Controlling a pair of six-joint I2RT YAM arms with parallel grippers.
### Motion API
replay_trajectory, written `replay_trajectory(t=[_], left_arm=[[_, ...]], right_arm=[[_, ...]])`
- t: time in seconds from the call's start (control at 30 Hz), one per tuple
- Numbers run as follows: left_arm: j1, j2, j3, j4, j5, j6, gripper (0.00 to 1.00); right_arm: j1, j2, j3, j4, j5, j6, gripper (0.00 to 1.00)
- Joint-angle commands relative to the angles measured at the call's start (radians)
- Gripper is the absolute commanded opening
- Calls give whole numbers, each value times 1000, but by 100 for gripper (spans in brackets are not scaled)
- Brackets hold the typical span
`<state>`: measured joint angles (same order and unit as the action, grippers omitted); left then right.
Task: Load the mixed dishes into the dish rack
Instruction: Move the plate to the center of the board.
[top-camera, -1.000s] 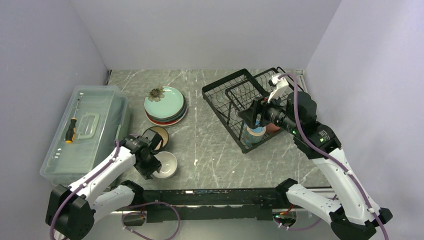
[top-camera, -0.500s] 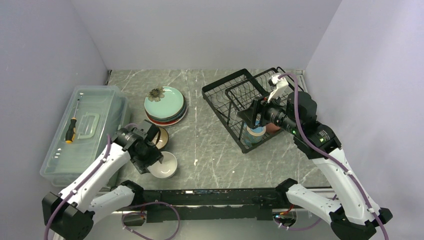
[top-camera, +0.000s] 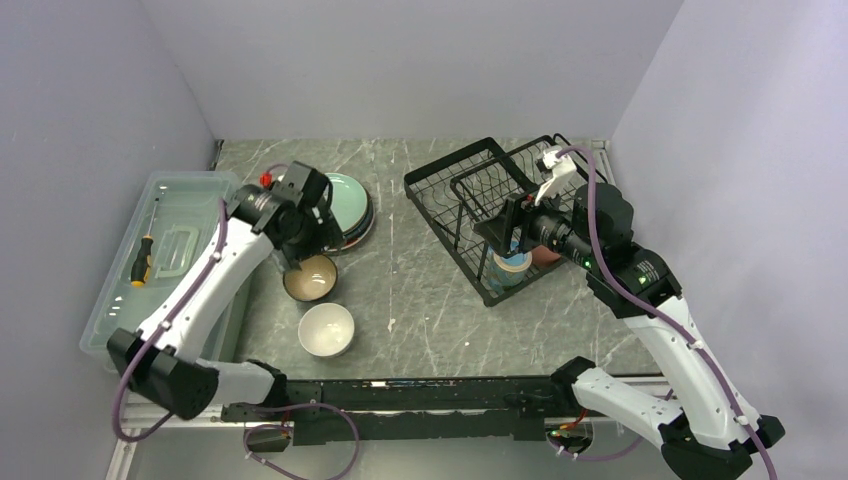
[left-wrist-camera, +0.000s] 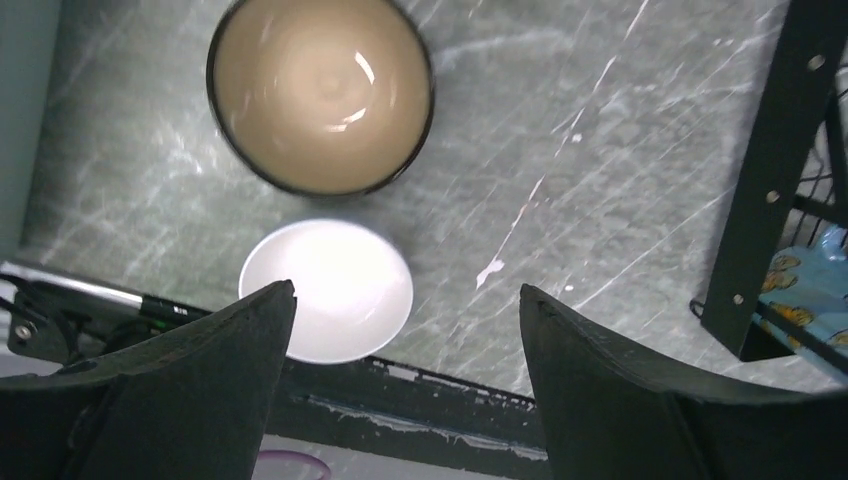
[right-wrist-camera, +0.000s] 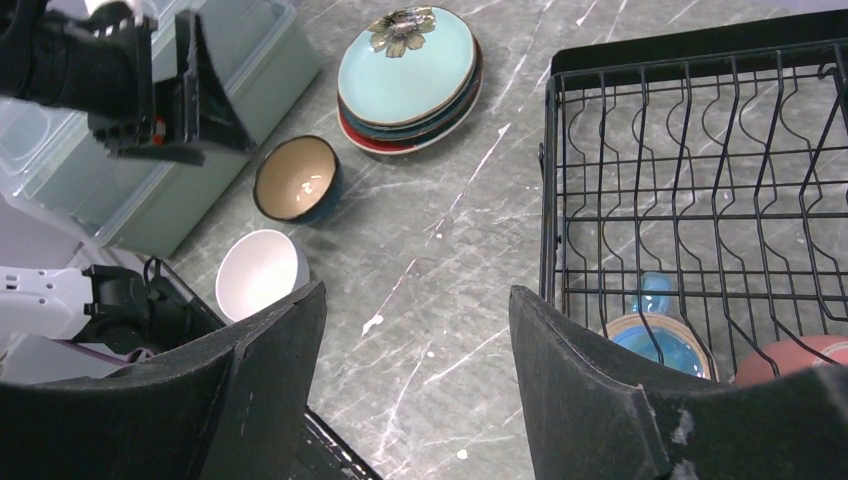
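A stack of plates (top-camera: 350, 203) topped by a mint-green one (right-wrist-camera: 405, 68) lies left of centre. In front of it stand a brown bowl (top-camera: 310, 278) and a white bowl (top-camera: 327, 329), both upright on the table. My left gripper (top-camera: 302, 228) hangs open and empty above the brown bowl (left-wrist-camera: 320, 95), at the near edge of the plates. The black wire dish rack (top-camera: 480, 195) holds a blue mug (right-wrist-camera: 655, 340) and a pink mug (right-wrist-camera: 800, 362). My right gripper (right-wrist-camera: 415, 290) hovers open and empty over the rack's near left corner.
A clear plastic box (top-camera: 165, 260) with a screwdriver (top-camera: 140, 262) on its lid fills the left side, next to my left arm. The black rail (top-camera: 420, 392) runs along the table's near edge. Grey walls close in the table on three sides.
My left gripper has left the white bowl, risen and swung back toward the plate stack, its jaws opening wider. The right arm has not moved.
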<state>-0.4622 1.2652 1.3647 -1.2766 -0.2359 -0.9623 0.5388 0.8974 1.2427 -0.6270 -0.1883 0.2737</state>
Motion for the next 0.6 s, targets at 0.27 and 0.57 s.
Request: replay_trajectory(t=[0.27,0.57], left_arm=[[167,235,336,187,-49,291,92],[286,423,565,210,-35,364,99]], right_arm=[[4,-46,-25,15,2,14,71],[3,-69,-41,13,1,15,75]])
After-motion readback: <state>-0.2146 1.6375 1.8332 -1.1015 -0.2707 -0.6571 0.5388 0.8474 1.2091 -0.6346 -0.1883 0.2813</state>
